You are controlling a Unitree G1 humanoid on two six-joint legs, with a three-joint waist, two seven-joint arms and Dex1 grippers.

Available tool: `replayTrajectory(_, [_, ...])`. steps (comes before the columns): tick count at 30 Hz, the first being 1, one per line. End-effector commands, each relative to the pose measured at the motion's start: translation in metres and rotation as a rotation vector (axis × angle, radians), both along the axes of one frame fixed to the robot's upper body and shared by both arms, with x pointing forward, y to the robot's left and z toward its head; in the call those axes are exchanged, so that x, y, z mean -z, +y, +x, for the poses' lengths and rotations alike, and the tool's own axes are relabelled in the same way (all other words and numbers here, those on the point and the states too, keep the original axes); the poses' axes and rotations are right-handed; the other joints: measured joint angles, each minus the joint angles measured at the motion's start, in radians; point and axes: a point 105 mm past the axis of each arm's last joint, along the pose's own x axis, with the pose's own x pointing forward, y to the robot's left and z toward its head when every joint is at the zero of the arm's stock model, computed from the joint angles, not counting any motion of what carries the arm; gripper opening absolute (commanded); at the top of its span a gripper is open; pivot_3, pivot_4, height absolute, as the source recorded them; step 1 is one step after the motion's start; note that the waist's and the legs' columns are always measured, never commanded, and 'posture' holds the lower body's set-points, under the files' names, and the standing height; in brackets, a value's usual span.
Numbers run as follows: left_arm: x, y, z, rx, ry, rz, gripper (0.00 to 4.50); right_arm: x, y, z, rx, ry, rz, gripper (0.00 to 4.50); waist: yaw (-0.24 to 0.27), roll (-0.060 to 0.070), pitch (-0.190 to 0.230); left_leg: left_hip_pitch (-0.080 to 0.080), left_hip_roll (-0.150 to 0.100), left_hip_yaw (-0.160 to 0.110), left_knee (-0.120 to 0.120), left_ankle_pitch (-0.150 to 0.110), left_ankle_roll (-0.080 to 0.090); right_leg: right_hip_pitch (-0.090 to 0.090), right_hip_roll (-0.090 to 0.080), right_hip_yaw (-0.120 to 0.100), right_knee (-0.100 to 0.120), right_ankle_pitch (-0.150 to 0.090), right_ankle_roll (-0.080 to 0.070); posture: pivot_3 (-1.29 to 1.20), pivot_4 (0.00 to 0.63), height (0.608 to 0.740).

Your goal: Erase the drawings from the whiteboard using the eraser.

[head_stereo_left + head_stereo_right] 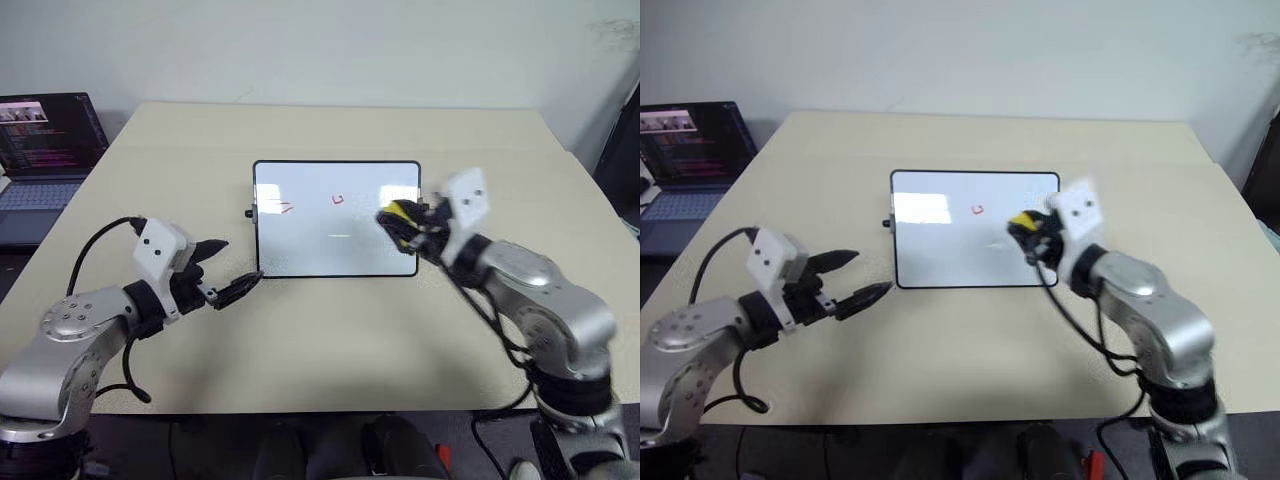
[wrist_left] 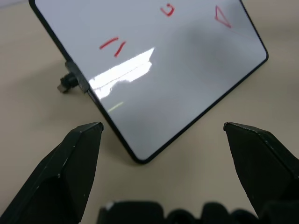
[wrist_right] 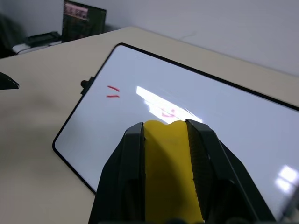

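Currently the eraser [image 3: 170,172] is clamped between the right gripper's [image 1: 412,226] fingers, long axis in line with them, nose aimed across the whiteboard [image 1: 320,245] from its right edge. Whiteboard lies flat mid-table [image 1: 330,340], long side running left-right. Left gripper [image 1: 228,270] hangs with jaws spread and nothing in them, just off the board's near-left corner. Drawings [image 2: 167,10]: the triangle [image 2: 222,17] sits behind the right gripper from the head camera. Eraser's dark underside is hidden.
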Motion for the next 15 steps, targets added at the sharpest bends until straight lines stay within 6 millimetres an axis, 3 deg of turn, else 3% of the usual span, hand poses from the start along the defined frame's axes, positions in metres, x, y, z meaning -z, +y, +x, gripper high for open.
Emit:
replayTrajectory(1, [-0.010, 0.015, 0.007, -0.035, -0.026, 0.043, 4.50, -0.012, 0.025, 0.012, -0.040, -0.106, -0.040, 0.97, 0.003, 0.000, 0.000, 0.000, 0.000, 0.000, 0.000, 0.000, 0.000, 0.000, 0.000, -0.001, 0.000, 0.000, 0.000, 0.00, 0.150, 0.740])
replayTrajectory(5, [-0.022, 0.021, 0.021, -0.085, -0.092, 0.044, 4.50, -0.019, 0.051, 0.029, -0.070, -0.180, -0.083, 0.97, 0.008, -0.002, 0.001, -0.003, 0.000, -0.001, 0.000, 0.000, 0.000, -0.001, -0.001, -0.003, -0.001, 0.002, -0.005, 0.00, 0.150, 0.740])
replayTrajectory(15, [-0.025, 0.004, 0.016, 0.001, -0.106, 0.002, 4.50, -0.023, 0.102, 0.054, -0.118, -0.269, -0.148, 0.97, 0.001, -0.002, 0.001, -0.004, 0.002, -0.001, -0.001, -0.001, 0.000, -0.002, -0.003, -0.002, -0.001, 0.003, -0.006, 0.00, 0.150, 0.740])
